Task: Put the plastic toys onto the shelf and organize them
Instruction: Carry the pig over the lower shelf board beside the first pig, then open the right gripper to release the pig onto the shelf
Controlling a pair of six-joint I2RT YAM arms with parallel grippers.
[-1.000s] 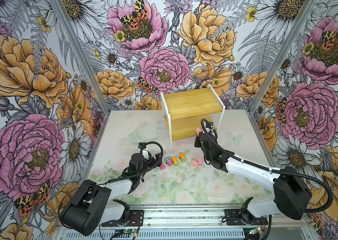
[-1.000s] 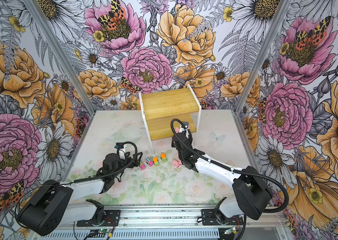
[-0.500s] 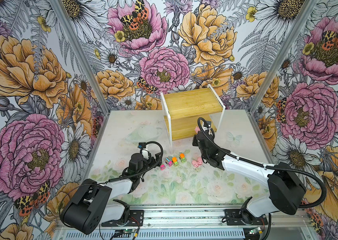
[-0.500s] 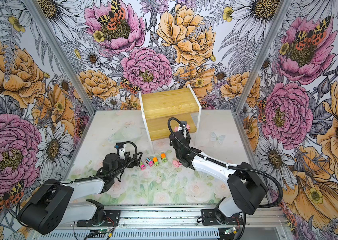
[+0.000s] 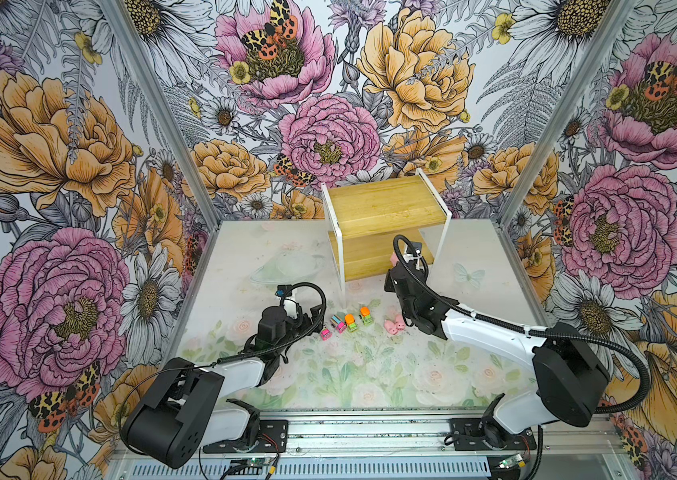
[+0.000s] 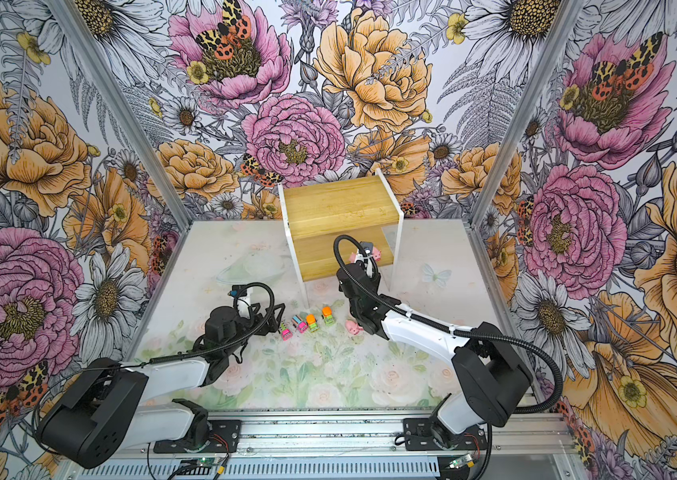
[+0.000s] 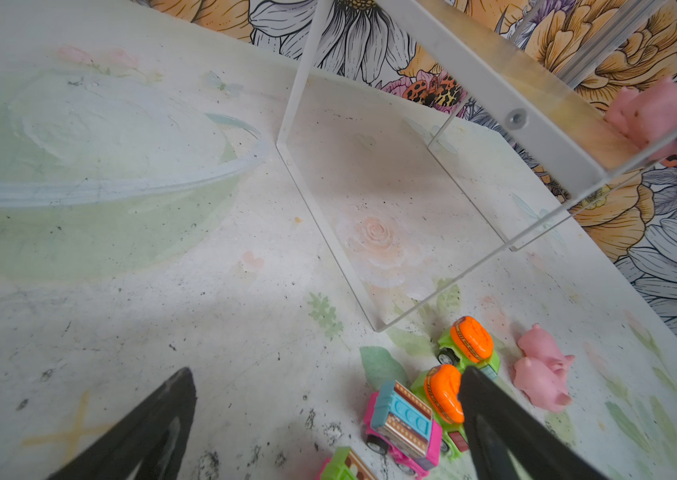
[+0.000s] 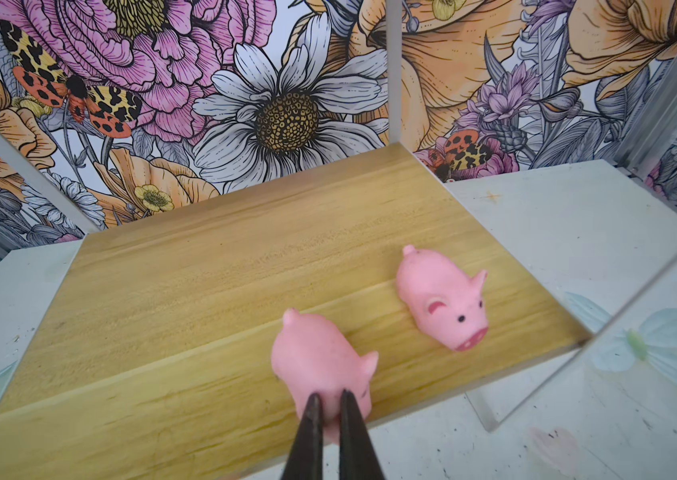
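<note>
Pink-pig grip: right tool (image 8: 330, 409) is clenched on the held pig (image 8: 320, 365) at its head end, over the lower board of the shelf (image 8: 183, 291), near the front edge; touching wood or not, I cannot tell.
Release risk: so close to the edge, it could roll off toward the tool.
Neighbour risk: second pig (image 8: 443, 303) lies near, beyond the tips; drifting sideways could knock it.
Shelf contents: that one pig; upper board bare.
Left tool (image 7: 327, 372): released, wide, cars (image 7: 403, 419) beside one finger on the counter (image 7: 162, 291).
</note>
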